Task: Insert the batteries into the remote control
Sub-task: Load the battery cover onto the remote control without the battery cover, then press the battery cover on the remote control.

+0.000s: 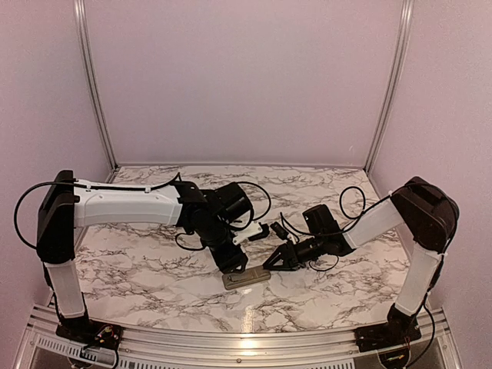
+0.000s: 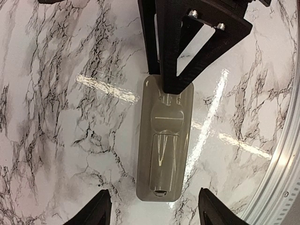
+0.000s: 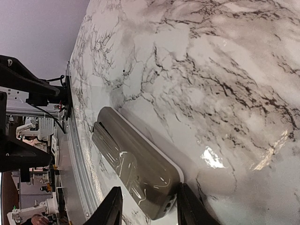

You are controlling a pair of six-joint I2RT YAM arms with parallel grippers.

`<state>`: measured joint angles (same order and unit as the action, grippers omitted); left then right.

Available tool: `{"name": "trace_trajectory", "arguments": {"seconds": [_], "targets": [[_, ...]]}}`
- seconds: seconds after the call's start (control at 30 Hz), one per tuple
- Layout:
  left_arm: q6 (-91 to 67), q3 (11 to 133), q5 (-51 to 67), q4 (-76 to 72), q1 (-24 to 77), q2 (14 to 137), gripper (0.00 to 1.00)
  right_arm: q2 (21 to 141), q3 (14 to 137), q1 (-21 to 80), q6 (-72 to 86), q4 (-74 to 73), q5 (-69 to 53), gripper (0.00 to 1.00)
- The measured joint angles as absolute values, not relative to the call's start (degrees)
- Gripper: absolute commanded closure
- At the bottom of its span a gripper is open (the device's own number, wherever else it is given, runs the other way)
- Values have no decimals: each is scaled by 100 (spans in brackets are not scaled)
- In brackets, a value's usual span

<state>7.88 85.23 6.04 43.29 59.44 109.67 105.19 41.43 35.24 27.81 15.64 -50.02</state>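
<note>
The remote control (image 1: 247, 277) lies face down on the marble table, tan-grey back up, battery cover shut. In the left wrist view the remote (image 2: 165, 140) lies lengthwise. My left gripper (image 2: 157, 211) hangs above its latch end, wide open and empty. It also shows in the top view (image 1: 234, 265). My right gripper (image 1: 275, 261) reaches in low from the right. Its fingers (image 2: 178, 70) rest at the remote's far end. In the right wrist view the right gripper (image 3: 147, 208) straddles that end of the remote (image 3: 133, 164), with a narrow gap at the left finger. No batteries show.
The table's front aluminium rail (image 1: 246, 342) runs close to the remote, and it also shows in the left wrist view (image 2: 286, 154). Loose black cables (image 1: 350, 196) lie behind the right arm. Plain walls enclose the back and both sides.
</note>
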Motion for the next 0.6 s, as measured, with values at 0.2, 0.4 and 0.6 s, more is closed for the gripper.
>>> {"name": "trace_trajectory", "arguments": {"seconds": [0.2,0.4,0.6], "targets": [[781,8291,473,4180,5859,10842,38,10519,4143,3524,2781,1564,-5004,62],[768,8261,379,4115,5830,10901,44,10519,4143,3524,2781,1564,-5002,62],[770,8261,327,4091,5826,11052,46,10519,4143,3527,2781,1564,-5004,62]]}}
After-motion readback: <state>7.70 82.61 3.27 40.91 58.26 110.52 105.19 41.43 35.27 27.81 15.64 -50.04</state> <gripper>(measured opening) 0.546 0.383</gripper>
